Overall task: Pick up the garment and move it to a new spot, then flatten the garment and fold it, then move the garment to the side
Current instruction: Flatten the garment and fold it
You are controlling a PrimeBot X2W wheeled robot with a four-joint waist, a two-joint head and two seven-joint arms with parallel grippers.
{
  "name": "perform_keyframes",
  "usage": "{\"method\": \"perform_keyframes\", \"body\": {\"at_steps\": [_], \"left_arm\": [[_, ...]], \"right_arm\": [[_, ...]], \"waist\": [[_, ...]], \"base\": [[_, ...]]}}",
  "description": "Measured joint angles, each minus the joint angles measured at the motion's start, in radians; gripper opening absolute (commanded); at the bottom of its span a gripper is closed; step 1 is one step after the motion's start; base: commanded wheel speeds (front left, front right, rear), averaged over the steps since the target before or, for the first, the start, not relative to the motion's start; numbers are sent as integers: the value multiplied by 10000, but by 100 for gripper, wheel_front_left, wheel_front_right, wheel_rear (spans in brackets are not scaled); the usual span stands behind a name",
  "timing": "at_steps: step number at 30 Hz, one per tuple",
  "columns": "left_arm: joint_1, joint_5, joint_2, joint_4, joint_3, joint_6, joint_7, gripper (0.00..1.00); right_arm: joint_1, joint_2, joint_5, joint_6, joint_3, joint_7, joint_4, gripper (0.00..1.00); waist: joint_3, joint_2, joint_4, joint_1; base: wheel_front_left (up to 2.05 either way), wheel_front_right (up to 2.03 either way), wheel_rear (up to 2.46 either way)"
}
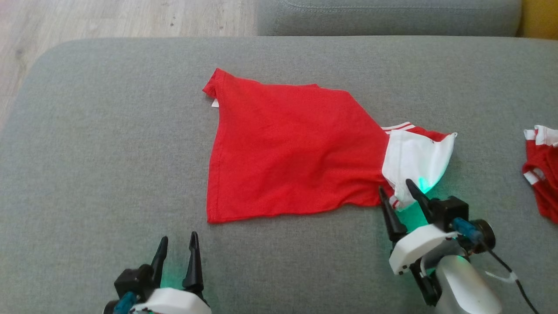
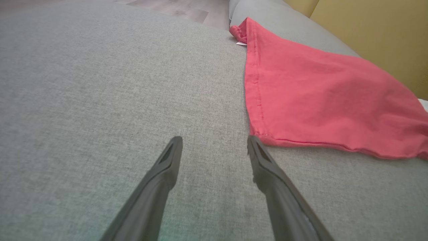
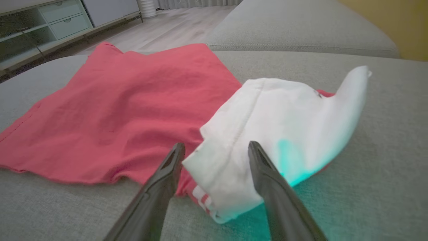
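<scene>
Lying flat mid sofa cushion [image 1: 109, 152]: red shirt [image 1: 283, 152], light, limp, prone to bunching. My left gripper [image 1: 178, 237] gapes empty; my right gripper [image 1: 394, 185] gapes astride the white sleeve [image 1: 414, 157]. I'd pinch seamed corners.

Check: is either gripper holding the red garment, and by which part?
Nothing is held. The left gripper is open over the cushion beside the garment. The right gripper is open, its fingers astride the white sleeve, not pinching it.
</scene>
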Motion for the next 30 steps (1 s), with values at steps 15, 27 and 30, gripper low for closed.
{"method": "perform_keyframes", "body": {"at_steps": [15,27,30], "left_arm": [[154,203,4,173,209,-46,0,100],[161,284,6,301,330,-40,0,100],[59,282,6,330,268,-44,0,100]], "right_arm": [[845,13,2155,0,-1952,0,-2088,100],[2183,35,1908,0,-2403,0,-2865,100],[1580,36,1388,0,-1747,0,-2748,100]], "waist": [[-500,0,-829,-1],[-418,0,-1696,-1],[-368,0,-1584,0]], "base": [[0,0,0],[0,0,0],[0,0,0]]}}
